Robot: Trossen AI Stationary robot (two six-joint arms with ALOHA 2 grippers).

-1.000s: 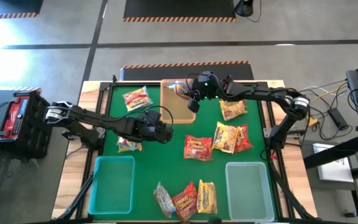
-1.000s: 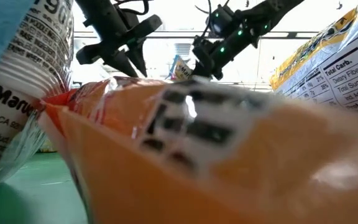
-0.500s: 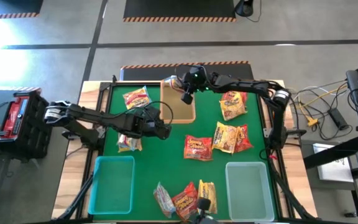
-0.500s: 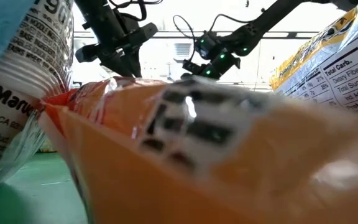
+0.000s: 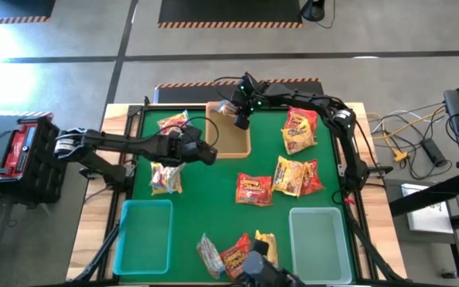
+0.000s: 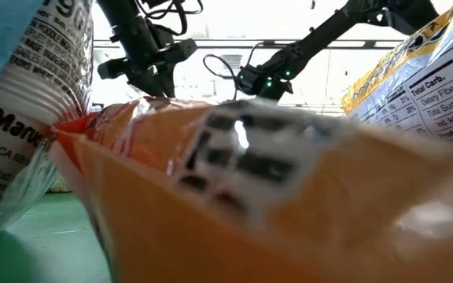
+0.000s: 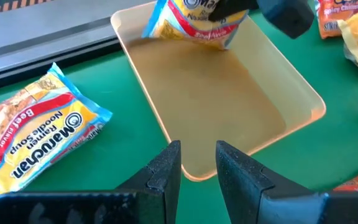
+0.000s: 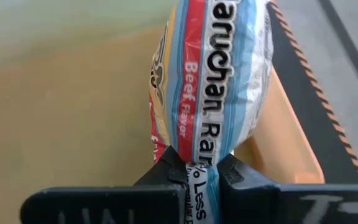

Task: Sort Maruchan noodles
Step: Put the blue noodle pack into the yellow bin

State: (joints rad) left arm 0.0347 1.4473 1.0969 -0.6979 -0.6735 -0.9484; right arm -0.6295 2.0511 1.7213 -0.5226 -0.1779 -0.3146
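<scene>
Several Maruchan packets lie flat on the green mat: one far left (image 5: 174,125), one near my left arm (image 5: 166,177), two far right (image 5: 300,129), three mid-right (image 5: 289,175), three at the near edge (image 5: 236,257). My right gripper (image 5: 241,118) is shut on a red, blue and white beef packet (image 5: 228,108) over the far end of the tan tray (image 5: 231,142). My left gripper (image 5: 204,153) hovers narrowly open at the tray's left near corner (image 7: 194,171) and holds nothing. A yellow packet (image 7: 42,130) lies beside it. My right gripper (image 8: 202,177) pinches the beef packet between its two fingers at the packet's end nearest the wrist (image 8: 204,155). The packet stands on edge and reaches away from the fingers over the tray (image 8: 73,124). Whether its lower edge touches the tray floor, I cannot tell.
Two translucent teal trays sit at the near edge, left (image 5: 143,235) and right (image 5: 319,239). The mat between the tan tray and the near packets is bare but for a red packet. In the low view, packets (image 6: 250,196) right against the lens block most of the table.
My right gripper has lowered the beef packet over the tray's far end. My left gripper has moved toward the far edge, uncovering the packet that lay partly under the arm.
</scene>
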